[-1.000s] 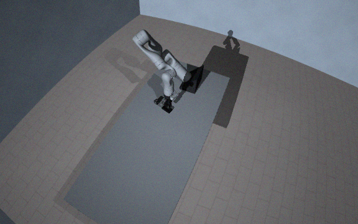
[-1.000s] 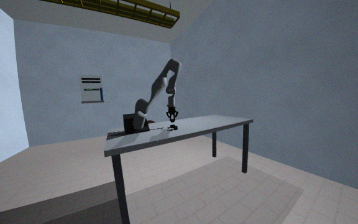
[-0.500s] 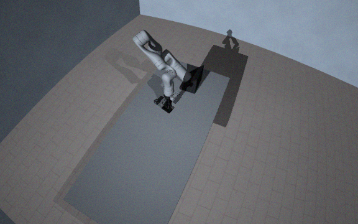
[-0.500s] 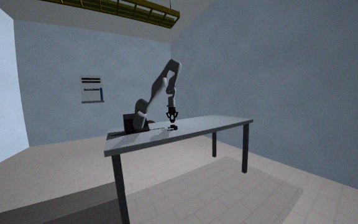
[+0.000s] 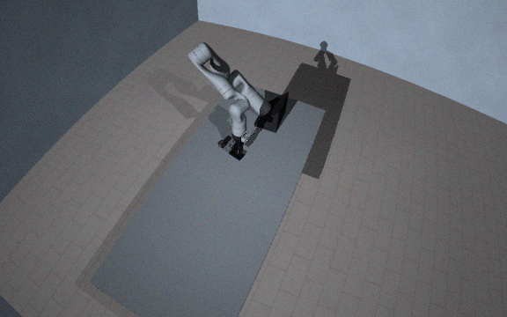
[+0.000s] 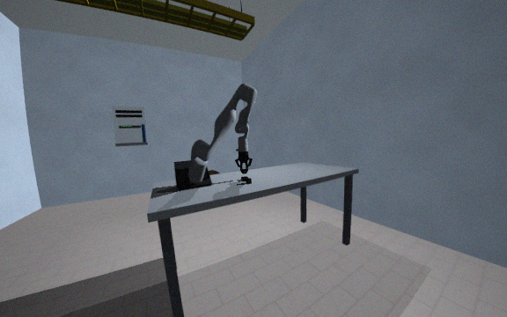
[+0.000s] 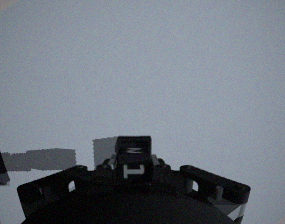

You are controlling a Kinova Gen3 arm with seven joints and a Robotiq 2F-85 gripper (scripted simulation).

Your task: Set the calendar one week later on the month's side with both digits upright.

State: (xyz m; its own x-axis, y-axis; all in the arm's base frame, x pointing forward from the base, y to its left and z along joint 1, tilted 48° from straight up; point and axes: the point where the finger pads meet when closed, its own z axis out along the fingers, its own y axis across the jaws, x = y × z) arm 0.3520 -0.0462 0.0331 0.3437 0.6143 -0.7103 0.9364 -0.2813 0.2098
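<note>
Up above the table, a calendar cube [image 7: 133,156] is clamped in the gripper [image 6: 244,169].
Its partly closed fingers pinch the dark cube over the tray [image 6: 246,180] on the grey table [image 6: 280,176]; a crooked release could leave it tilted.
</note>
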